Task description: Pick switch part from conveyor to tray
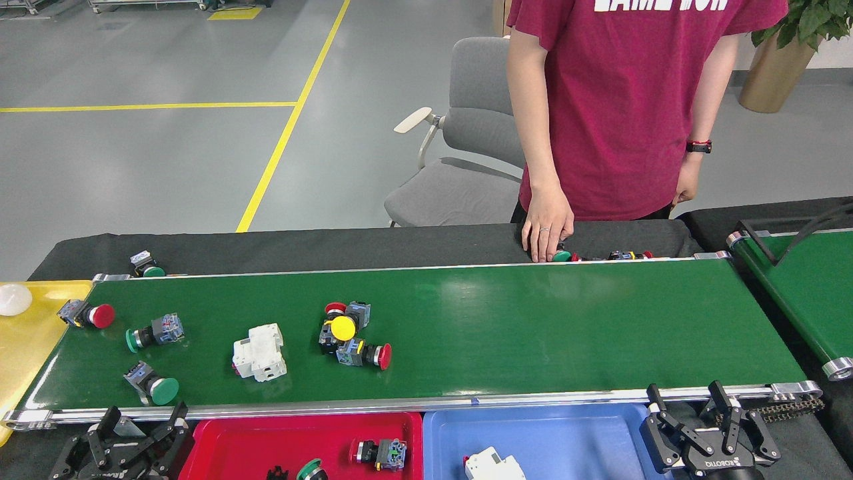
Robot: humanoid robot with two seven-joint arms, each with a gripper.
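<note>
Since both end effectors sit empty at the near edge, nothing is held now. Left end effector [141,427] has its fingers spread apart, just below the near rail beside the red tray [213,440]. Right end effector [690,417] also has its fingers apart, at the right end of the blue tray [566,433].

Switch parts lie on the left half of the conveyor [566,327]. Count on the belt:
- red-cap switch [86,315] at the far left end, about to run off toward the yellow tray [26,340]
- green-cap switch [154,331], lying on its side
- second green-cap switch [152,385], closest to the left end effector
- white breaker block [260,352], one
- cluster [350,333] of about three touching switches: yellow cap on top, two red caps

So six push-button types plus one breaker, cluster count unsure.

Trays: red holds about three button switches, partly cut off by the frame edge; blue holds one white breaker [490,465].

Handling, judged: small rigid plastic, light, not fragile. Round caps look smooth and likely to roll or slip. Better to take hold across the squarish contact block behind the cap, or across the barrel. The breaker is boxy, so grip its flat sides.

More switches lie on the bench [333,243] behind the belt, one at left [146,265], several by a person's hand [548,223].
</note>
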